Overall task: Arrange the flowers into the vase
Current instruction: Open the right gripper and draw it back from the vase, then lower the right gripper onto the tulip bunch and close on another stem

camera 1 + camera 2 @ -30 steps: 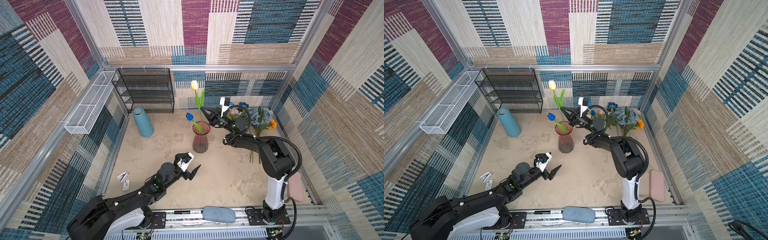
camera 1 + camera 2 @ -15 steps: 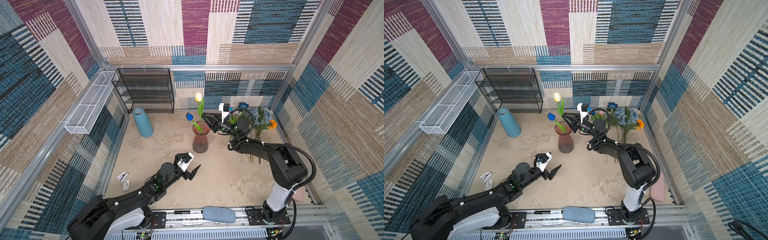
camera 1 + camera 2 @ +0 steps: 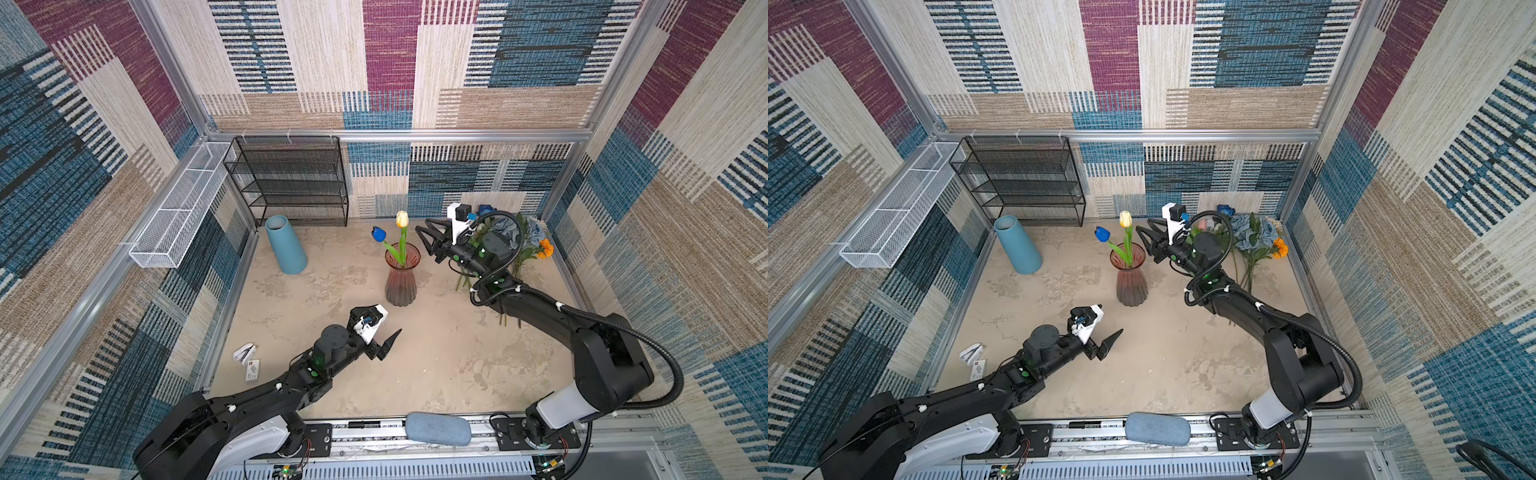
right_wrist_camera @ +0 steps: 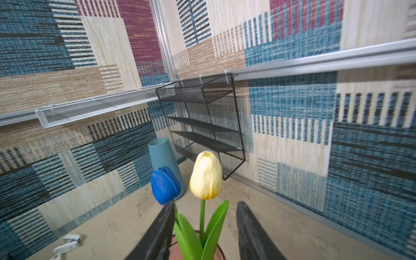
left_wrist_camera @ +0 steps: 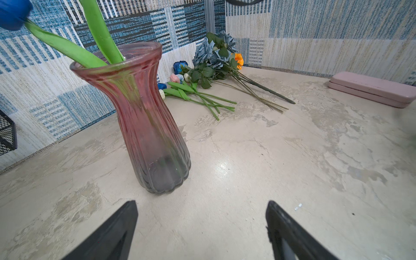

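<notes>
Centre of surface (image 3: 415,365): ribbed pink glass vase (image 3: 400,282), upright, holding one cream tulip (image 3: 402,219) and one blue tulip (image 3: 378,235). Right end effector (image 3: 422,227): beside the blooms, jaws parted, gripping nothing. Left end effector (image 5: 202,202): low near the vase foot, jaws wide, empty. Other flowers (image 5: 216,60): lying loose at the far right corner.

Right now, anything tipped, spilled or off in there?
Nothing tipped or spilled. The pink vase stands upright holding a blue tulip and a cream tulip; the other flowers lie heaped at the back right. Some strays: a small white stapler-like thing and a card at the left edge.
</notes>
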You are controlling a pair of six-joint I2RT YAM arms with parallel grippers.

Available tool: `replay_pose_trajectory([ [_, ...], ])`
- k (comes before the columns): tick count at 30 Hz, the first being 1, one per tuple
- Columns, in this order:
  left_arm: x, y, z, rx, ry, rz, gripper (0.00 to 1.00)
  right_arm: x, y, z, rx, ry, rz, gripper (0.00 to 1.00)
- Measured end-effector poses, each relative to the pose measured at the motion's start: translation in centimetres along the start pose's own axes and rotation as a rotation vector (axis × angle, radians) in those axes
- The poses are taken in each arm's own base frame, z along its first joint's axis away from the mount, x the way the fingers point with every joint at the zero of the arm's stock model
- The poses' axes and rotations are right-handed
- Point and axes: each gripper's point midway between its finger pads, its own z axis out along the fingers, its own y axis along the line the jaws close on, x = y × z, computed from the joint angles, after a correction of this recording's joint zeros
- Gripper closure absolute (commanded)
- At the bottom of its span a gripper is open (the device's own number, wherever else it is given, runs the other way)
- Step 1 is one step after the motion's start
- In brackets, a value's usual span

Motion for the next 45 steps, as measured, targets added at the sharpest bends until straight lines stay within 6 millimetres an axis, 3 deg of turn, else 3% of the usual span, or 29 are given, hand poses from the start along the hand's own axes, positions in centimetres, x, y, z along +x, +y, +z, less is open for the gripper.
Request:
replay_pose_trajectory([
  [4,-0.3,0.0,-0.2,-0.002,-0.012,0.000,0.08,-1.3,-3.0,-0.9,0.102,0.011,-0.030,0.46],
  [8,-0.3,0.0,-0.2,-0.002,-0.012,0.000,0.08,-0.4,-10.2,-2.0,0.261,0.096,0.039,0.50],
  [12,0.0,0.0,-0.1,0.000,-0.003,0.000,0.08,4.6,-17.3,-1.3,0.431,0.302,0.142,0.64],
  [15,0.4,-0.1,0.0,0.001,0.009,0.000,0.08,11.0,-20.0,-1.5,0.515,0.517,0.194,0.63],
  [19,0.3,0.0,0.0,0.001,0.007,-0.001,0.08,17.6,-21.8,-3.4,0.592,0.763,0.240,0.63],
  [27,0.3,-0.1,0.1,0.004,0.010,-0.001,0.08,23.7,-23.8,-5.5,0.678,0.984,0.251,0.67],
  [38,0.4,-0.1,0.1,0.004,0.012,-0.001,0.08,26.9,-24.7,-5.8,0.686,1.070,0.251,0.71],
  [45,0.4,-0.1,0.1,0.005,0.012,-0.001,0.09,27.5,-25.2,-5.1,0.678,1.070,0.242,0.87],
])
